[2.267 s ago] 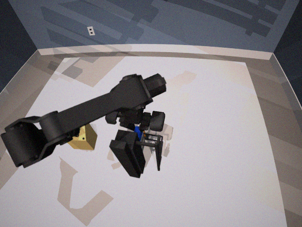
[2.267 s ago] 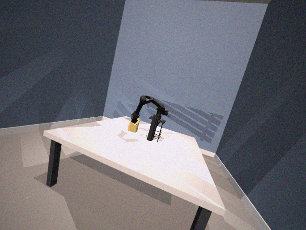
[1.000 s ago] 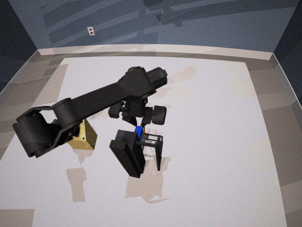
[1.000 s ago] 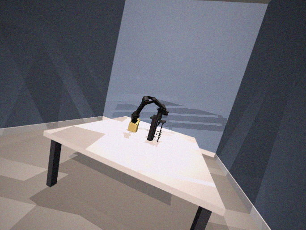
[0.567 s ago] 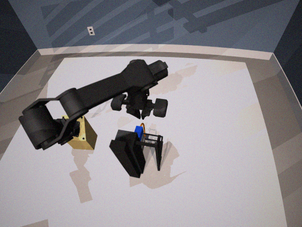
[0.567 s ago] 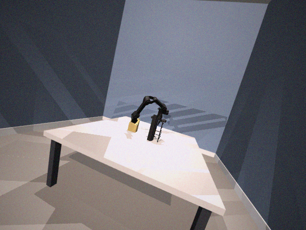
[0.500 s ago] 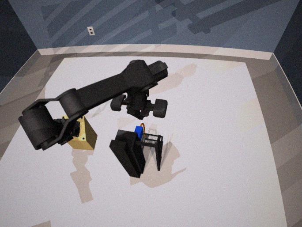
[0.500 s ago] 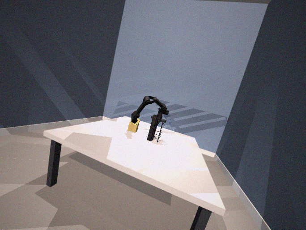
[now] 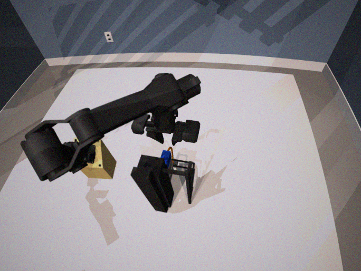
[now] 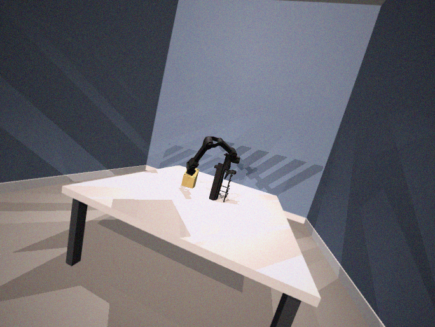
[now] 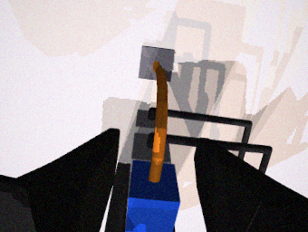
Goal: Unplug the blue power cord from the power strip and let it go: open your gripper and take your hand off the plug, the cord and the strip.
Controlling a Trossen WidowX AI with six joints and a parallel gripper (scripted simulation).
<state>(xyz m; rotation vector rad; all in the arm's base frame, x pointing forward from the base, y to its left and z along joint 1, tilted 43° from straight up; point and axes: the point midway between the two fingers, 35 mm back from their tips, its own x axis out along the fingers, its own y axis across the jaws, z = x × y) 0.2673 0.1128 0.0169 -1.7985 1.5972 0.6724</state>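
At the left, the arm's yellow mount [image 9: 108, 166] [image 10: 189, 180] stands well apart from the work. Further right comes a black upright block [image 9: 153, 184] [image 10: 215, 186], probably carrying the strip. Beside its top is the blue plug [image 9: 165, 156] [image 11: 152, 210], with the gripper [image 9: 168, 143] [image 10: 224, 172] [image 11: 158, 142] backed off from it, fingers parted and a gap showing at each side; whether the prongs are out I cannot tell. If seated, return, centre and squeeze, then pull straight; if free, stay open and keep clear, sparing the orange cord [image 9: 171, 148] [image 11: 161, 104] and, rightmost, the black wire frame [image 9: 189, 186] [image 10: 227, 186] [image 11: 204, 117].
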